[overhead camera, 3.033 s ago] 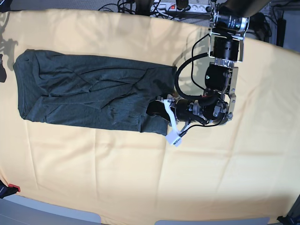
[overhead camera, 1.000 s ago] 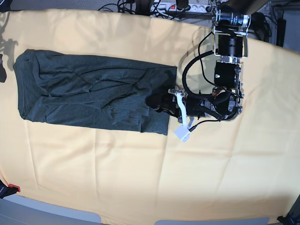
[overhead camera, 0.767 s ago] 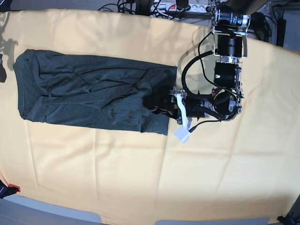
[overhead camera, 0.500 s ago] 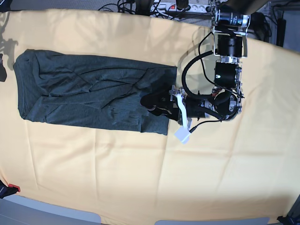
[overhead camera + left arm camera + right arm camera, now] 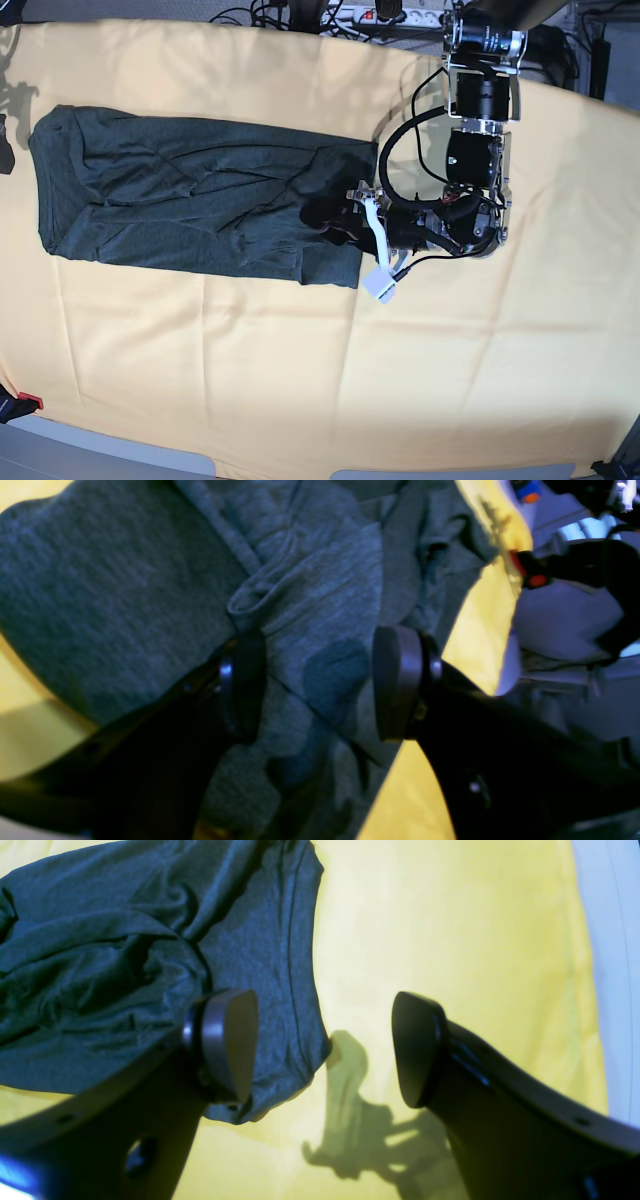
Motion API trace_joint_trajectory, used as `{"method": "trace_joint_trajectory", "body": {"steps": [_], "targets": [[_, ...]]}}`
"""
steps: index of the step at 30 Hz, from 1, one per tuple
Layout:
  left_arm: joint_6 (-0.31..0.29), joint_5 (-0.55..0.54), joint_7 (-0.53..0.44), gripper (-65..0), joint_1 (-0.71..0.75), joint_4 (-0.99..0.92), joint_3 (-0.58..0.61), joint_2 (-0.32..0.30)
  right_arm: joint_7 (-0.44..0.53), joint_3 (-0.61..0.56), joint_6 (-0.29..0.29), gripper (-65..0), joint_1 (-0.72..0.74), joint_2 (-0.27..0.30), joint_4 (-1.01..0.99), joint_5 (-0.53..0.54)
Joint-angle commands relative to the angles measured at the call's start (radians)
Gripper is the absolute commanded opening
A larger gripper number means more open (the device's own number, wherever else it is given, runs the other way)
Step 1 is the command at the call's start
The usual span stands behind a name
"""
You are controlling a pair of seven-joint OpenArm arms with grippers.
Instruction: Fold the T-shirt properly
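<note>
Here T-shirt (image 5: 310,595) fold lies between parted left claw (image 5: 320,685) pads.

Dark shirt, folded into a long band

The T-shirt (image 5: 190,200) is charcoal-green heathered knit, lying flat and wrinkled, stretched left to right across the upper left of the base view, with a hemmed edge (image 5: 292,940) and small bunched folds (image 5: 280,595) at its right end.

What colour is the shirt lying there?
Dark charcoal-green heathered T-shirt; base view shows it best.
</note>
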Motion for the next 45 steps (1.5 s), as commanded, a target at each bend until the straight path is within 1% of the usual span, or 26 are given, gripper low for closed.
{"method": "trace_joint_trajectory", "body": {"steps": [1, 17, 19, 23, 26, 29, 32, 37, 38, 39, 40, 41, 43, 44, 45], "targets": [[-0.006, 0.003, -0.027, -29.4, -0.027, 0.016, -0.001, 0.002, 0.015, 0.010, 0.006, -21.8, 0.003, 0.026, 0.013, 0.018], [-0.006, 0.008, -0.130, -29.4, -0.030, 0.016, -0.001, 0.002, 0.015, 0.010, 0.006, -21.8, 0.003, 0.026, 0.013, 0.018], [-0.004, 0.035, -0.138, -29.4, -0.030, 0.016, -0.001, 0.002, 0.015, 0.010, 0.006, -21.8, 0.003, 0.026, 0.013, 0.018], [0.048, 0.147, -0.199, -29.4, -0.030, 0.016, -0.001, 0.002, 0.015, 0.010, 0.006, -21.8, 0.003, 0.026, 0.013, 0.018], [0.047, 0.172, -0.210, -29.4, -0.030, 0.016, -0.001, 0.002, 0.015, 0.010, 0.006, -21.8, 0.003, 0.026, 0.013, 0.018], [0.045, 0.163, -0.196, -29.4, -0.030, 0.016, -0.001, 0.002, 0.016, 0.010, 0.006, -21.8, 0.003, 0.026, 0.013, 0.018], [0.014, 0.128, -0.193, -29.4, -0.030, 0.016, -0.001, 0.002, 0.016, 0.010, 0.006, -21.8, 0.003, 0.026, 0.013, 0.018], [-0.027, -0.041, -0.093, -29.7, -0.029, 0.016, -0.001, 0.002, 0.016, 0.010, 0.006, -21.8, 0.003, 0.026, 0.013, 0.018], [-0.032, -0.063, -0.072, -31.6, -0.029, 0.016, -0.001, 0.002, 0.016, 0.010, 0.006, -21.8, 0.003, 0.026, 0.013, 0.018], [-0.038, -0.070, -0.057, -35.1, -0.029, 0.016, -0.001, 0.002, 0.016, 0.010, 0.006, -21.8, 0.003, 0.026, 0.013, 0.018], [-0.037, -0.069, -0.048, -40.2, -0.029, 0.016, -0.001, 0.002, 0.016, 0.010, 0.006, -21.8, 0.003, 0.026, 0.013, 0.018], [-0.037, -0.069, -0.045, -46.7, -0.027, 0.016, -0.001, 0.002, 0.016, 0.010, 0.006, -21.8, 0.003, 0.026, 0.013, 0.018], [-0.037, -0.069, -0.046, -62.3, -0.027, 0.016, -0.001, 0.002, 0.016, 0.010, 0.006, -21.8, 0.003, 0.026, 0.013, 0.018], [-0.037, -0.072, -0.047, -65.0, -0.028, 0.016, -0.001, 0.002, 0.016, 0.010, 0.006, -21.8, 0.003, 0.026, 0.013, 0.018], [-0.037, -0.087, -0.046, -65.0, -0.029, 0.016, -0.001, 0.002, 0.016, 0.010, 0.006, -21.8, 0.003, 0.026, 0.013, 0.018]]}}
